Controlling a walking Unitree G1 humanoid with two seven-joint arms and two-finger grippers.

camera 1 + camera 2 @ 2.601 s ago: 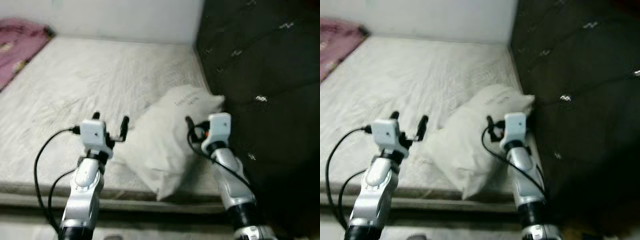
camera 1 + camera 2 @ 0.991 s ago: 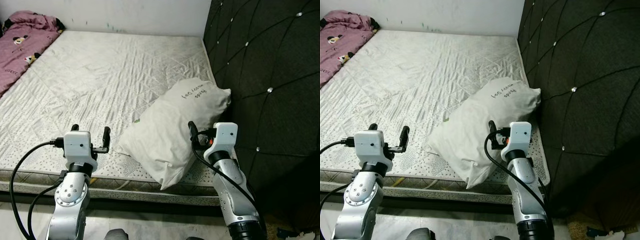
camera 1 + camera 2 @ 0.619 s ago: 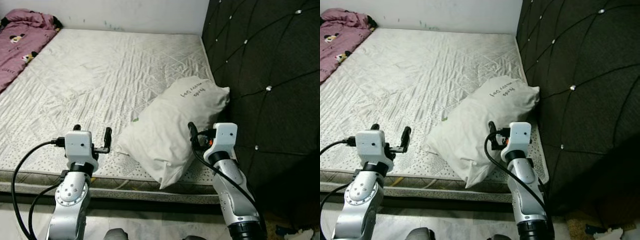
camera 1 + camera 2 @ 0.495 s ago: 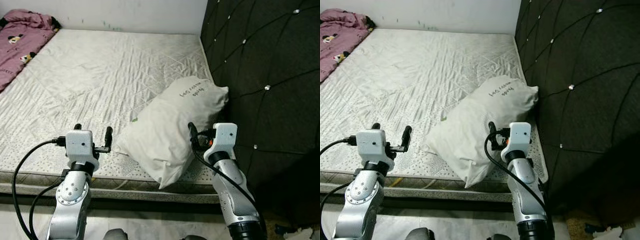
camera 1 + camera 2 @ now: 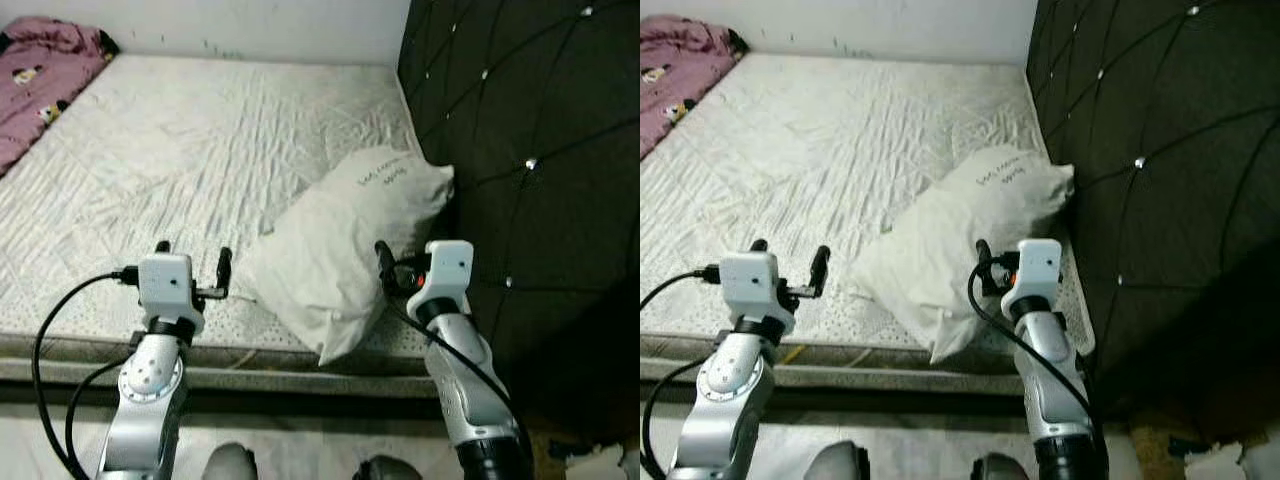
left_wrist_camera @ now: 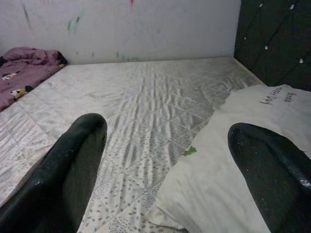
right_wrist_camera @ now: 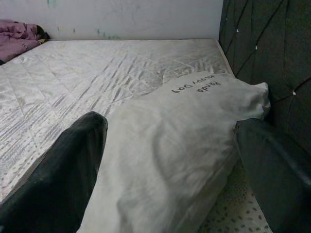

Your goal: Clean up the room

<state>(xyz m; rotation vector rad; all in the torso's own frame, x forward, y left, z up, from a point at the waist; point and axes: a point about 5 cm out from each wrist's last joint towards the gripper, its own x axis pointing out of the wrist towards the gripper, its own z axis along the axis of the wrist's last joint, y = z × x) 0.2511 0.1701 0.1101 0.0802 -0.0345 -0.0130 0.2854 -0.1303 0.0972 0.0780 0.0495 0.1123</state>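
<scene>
Both pincers spread near pillow, seemingly.

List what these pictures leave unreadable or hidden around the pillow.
- Handwriting on the pillow: too small and blurred in the eye views, partly legible in the right wrist view.
- Pillow's near corner: overhangs the mattress edge, underside hidden.
- Right gripper: one finger hidden behind its wrist in the eye views.
- Pink blanket: cut off by the frame edge.

pillow | handwritten ink, upside down; reads roughly "Panda"; rest illegible
</scene>
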